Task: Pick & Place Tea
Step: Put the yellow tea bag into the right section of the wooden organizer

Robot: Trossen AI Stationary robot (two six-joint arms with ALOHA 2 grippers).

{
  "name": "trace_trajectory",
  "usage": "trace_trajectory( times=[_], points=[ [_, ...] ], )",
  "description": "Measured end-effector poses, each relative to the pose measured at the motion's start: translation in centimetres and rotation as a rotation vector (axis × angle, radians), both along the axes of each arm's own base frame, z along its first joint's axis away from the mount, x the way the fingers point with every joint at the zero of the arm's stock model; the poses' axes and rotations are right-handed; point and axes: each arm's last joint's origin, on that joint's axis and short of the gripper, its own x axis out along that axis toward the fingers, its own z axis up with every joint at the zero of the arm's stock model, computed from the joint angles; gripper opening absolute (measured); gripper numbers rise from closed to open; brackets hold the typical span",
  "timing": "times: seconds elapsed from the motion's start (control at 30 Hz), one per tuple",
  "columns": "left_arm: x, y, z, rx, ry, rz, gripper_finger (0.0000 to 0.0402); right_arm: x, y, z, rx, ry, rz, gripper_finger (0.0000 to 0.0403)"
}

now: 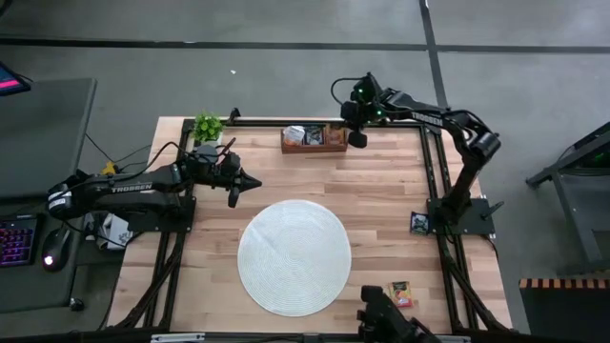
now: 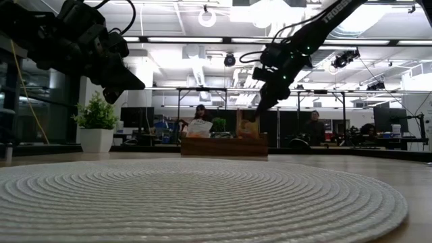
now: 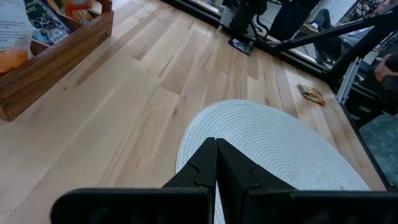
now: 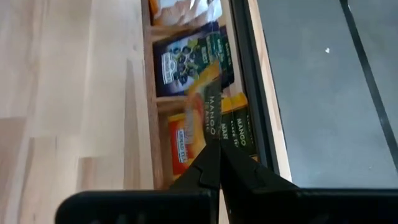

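The brown wooden tray (image 1: 313, 138) stands at the table's far edge with tea sachets upright in its compartments. My right gripper (image 1: 357, 140) hangs over the tray's right end, shut on a green-and-orange sachet (image 4: 211, 112) printed MANGO. More mango sachets (image 4: 237, 127) and a dark blue one (image 4: 186, 62) stand in the compartments below it. A black sachet (image 1: 417, 222) and a red-orange one (image 1: 400, 293) lie flat on the table's right side. My left gripper (image 1: 250, 181) is shut on nothing, in the air left of the round white mat (image 1: 294, 255). My right gripper pinches the mango sachet between its two fingertips (image 4: 219, 163), by the sachet's upper edge (image 4: 212, 138), coming from above and pointing down. The sachet shows its printed face and hangs below the fingers over the tray's right compartment (image 4: 186, 146). I cannot tell whether its lower end touches the sachets there.
A small potted plant (image 1: 208, 127) stands at the table's far left corner, close to my left arm. The black frame rails (image 1: 434, 171) run along the table's right and far edges. Bare wood lies between the tray and the mat.
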Motion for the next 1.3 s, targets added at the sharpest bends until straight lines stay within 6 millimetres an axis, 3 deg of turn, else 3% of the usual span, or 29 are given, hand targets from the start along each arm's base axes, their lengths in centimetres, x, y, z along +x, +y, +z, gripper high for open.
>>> trace_trajectory(
  times=[0.37, 1.3],
  points=[
    [0.0, 0.0, 0.0, 0.0, 0.0, 0.0, 0.0, -0.27, -0.41, -0.9, -0.047, 0.087, -0.002, 0.0],
    [0.0, 0.0, -0.01, 0.0, 0.0, 0.0, 0.0, 0.18, -0.03, -0.84, -0.022, 0.057, 0.012, 0.0015]
  ],
)
